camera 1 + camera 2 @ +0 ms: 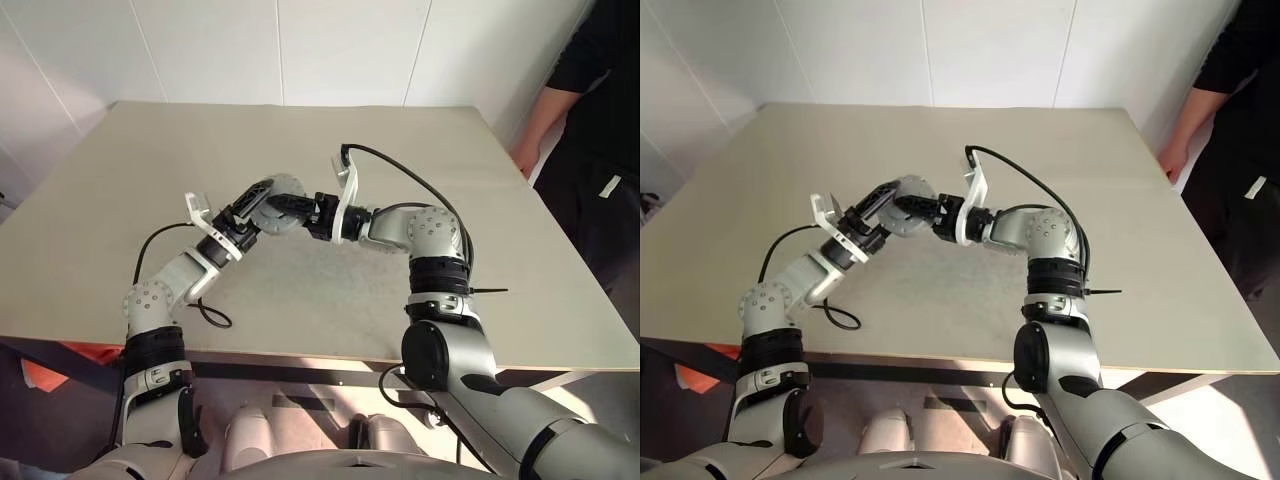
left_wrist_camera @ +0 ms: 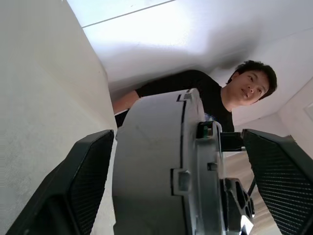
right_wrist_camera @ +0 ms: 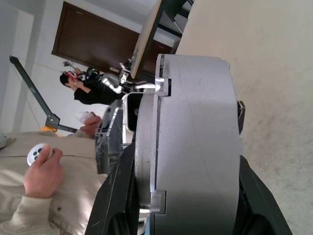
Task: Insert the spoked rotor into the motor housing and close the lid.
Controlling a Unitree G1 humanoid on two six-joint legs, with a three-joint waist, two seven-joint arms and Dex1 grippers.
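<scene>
The motor housing point(image 1: 283, 191) is being held up off the table point(image 1: 120, 200), near the table's middle, between the two grippers. It is lying flat in the air, its round face turned up rather than sideways. In the head views it is reading as a squat grey metal cylinder. Its axis is standing roughly upright.

The right gripper point(image 3: 178, 196) is clamping the housing across its thickness: one black finger is pressing each flat face, with the rim between them. In the right wrist view the wall is showing as matte, cast-looking grey metal with a thin seam running round it near one face and small square lugs standing off that seam. Whether the seam marks the lid seated on the housing, I cannot tell.

The left gripper point(image 2: 186, 196) is standing released, coming in from 8 o'clock. Its ribbed black fingers point(image 2: 85, 181) are flanking the housing on both sides with a visible gap at each pad. The same seam and lugs are showing in the left wrist view.

The table is plain, beige and matte. A person in a black top point(image 1: 600, 130) is standing at 2 o'clock beside the table edge.
</scene>
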